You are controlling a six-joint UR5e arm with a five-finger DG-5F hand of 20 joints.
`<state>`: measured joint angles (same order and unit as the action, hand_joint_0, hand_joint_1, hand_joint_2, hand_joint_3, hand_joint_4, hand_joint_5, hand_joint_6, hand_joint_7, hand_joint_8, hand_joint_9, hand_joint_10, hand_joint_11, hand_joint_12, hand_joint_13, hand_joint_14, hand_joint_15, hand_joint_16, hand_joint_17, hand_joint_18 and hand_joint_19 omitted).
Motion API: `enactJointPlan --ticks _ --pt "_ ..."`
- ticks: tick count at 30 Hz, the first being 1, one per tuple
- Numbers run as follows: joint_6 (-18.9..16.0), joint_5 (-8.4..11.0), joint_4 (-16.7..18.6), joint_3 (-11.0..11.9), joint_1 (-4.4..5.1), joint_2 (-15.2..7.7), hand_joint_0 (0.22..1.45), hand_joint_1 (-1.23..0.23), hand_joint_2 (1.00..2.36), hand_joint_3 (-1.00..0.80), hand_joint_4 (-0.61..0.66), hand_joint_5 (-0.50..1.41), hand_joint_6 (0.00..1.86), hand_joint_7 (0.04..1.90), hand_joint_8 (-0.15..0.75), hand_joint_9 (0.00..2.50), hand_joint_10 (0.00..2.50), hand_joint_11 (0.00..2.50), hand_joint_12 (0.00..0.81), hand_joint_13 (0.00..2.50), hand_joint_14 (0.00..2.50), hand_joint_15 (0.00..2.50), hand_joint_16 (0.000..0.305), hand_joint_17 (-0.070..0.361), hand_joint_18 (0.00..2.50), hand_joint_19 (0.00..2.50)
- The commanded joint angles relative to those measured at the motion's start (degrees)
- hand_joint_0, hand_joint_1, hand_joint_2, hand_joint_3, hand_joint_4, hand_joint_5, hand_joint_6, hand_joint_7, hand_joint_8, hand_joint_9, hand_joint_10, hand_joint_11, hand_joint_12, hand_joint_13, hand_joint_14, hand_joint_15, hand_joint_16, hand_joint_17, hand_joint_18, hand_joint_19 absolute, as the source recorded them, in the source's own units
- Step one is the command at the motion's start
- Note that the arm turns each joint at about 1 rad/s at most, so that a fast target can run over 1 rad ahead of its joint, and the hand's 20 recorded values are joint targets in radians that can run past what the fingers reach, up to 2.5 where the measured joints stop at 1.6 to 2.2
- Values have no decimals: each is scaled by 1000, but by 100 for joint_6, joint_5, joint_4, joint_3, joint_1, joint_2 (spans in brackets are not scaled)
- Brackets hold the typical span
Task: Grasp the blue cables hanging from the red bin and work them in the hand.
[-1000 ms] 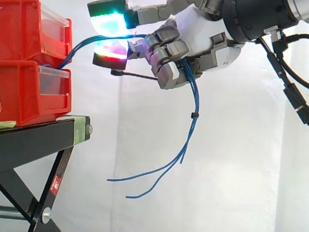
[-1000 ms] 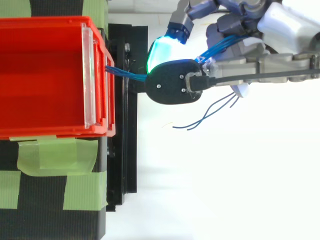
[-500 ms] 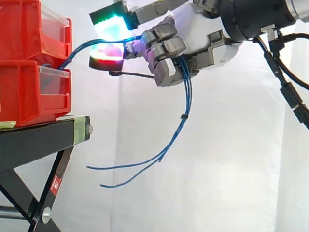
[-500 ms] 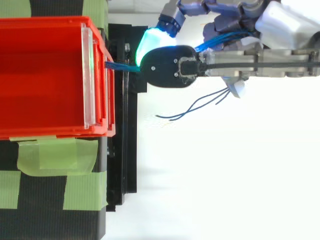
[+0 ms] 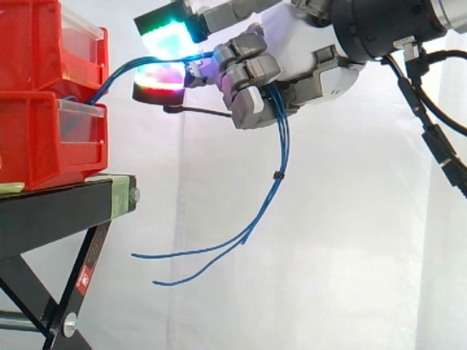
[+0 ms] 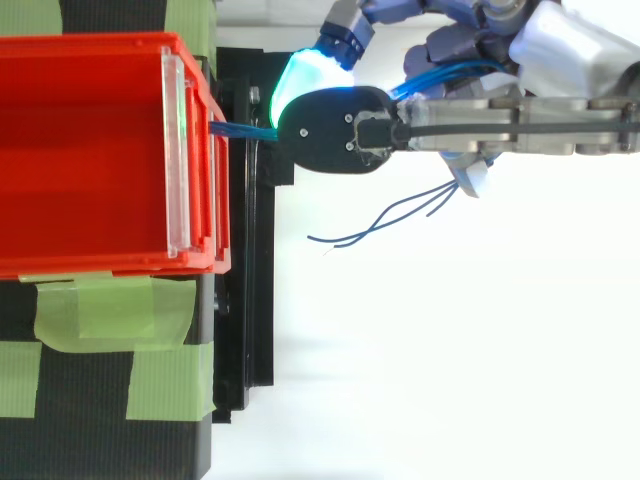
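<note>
Two red bins (image 5: pixel 36 109) sit stacked on the black stand (image 5: pixel 66 208) at the left. From their front the blue cables (image 5: pixel 283 142) arc rightward into the hand (image 5: pixel 292 44), whose curled fingers clamp them (pads (image 5: pixel 166 36) glowing green and red). Below the grip the loose ends dangle, bound by a small black tie (image 5: pixel 277 176).

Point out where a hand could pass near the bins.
Free: right of the thin blue cables, under the robot hand, before the white curtain. Crowded: between the stacked red plastic bins and the hand, where the cables cross.
</note>
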<state>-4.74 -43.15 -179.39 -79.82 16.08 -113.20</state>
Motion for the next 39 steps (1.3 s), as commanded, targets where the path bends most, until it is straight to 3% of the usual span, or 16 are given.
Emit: enactJointPlan --ticks 1,2,4,5,8,10,13,16,19,25,39 --pt "-9 -9 0 2 0 0 1068 -697 1007 114 148 187 727 1130 511 782 2500 2500 522 833 2500 1889 60 134 1199 1374" --pt "-1 -18 0 2 0 0 1018 -702 1014 -81 158 195 595 1171 511 782 2500 2500 522 833 2500 1889 60 134 1199 1374" --pt "-9 -36 9 -7 0 0 976 -684 1019 -241 157 216 430 1211 511 782 2500 2500 522 833 2500 1889 60 134 1199 1374" --pt "-18 -53 9 2 0 0 972 -673 1019 -297 167 243 298 1256 511 782 2500 2500 522 833 2500 1889 60 134 1199 1374" --pt "-176 -124 18 2 0 0 957 -669 1020 -315 168 268 160 1298 511 782 2500 2500 522 833 2500 1889 60 134 1199 1374" --pt "-440 -194 35 2 0 0 943 -676 1018 -332 171 276 137 1304 511 782 2500 2500 522 833 2500 1889 60 134 1199 1374" --pt "-484 -247 35 2 9 0 940 -679 1017 -339 180 279 141 1306 511 782 2500 2500 522 833 2500 1889 60 134 1199 1374" --pt "-414 -308 18 2 18 0 940 -681 1017 -350 178 279 154 1307 511 782 2500 2500 522 833 2500 1889 60 134 1199 1374" --pt "-53 -326 -26 2 18 0 946 -687 1017 -338 183 277 194 1293 511 782 2500 2500 522 833 2500 1889 60 134 1199 1374" --pt "289 -317 -35 2 18 0 958 -687 1017 -355 189 276 217 1279 511 782 2500 2500 522 833 2500 1889 60 134 1199 1374" --pt "316 -335 -53 2 26 97 975 -691 1019 -410 189 262 249 1266 511 782 2500 2500 522 833 2500 1889 60 134 1199 1374"
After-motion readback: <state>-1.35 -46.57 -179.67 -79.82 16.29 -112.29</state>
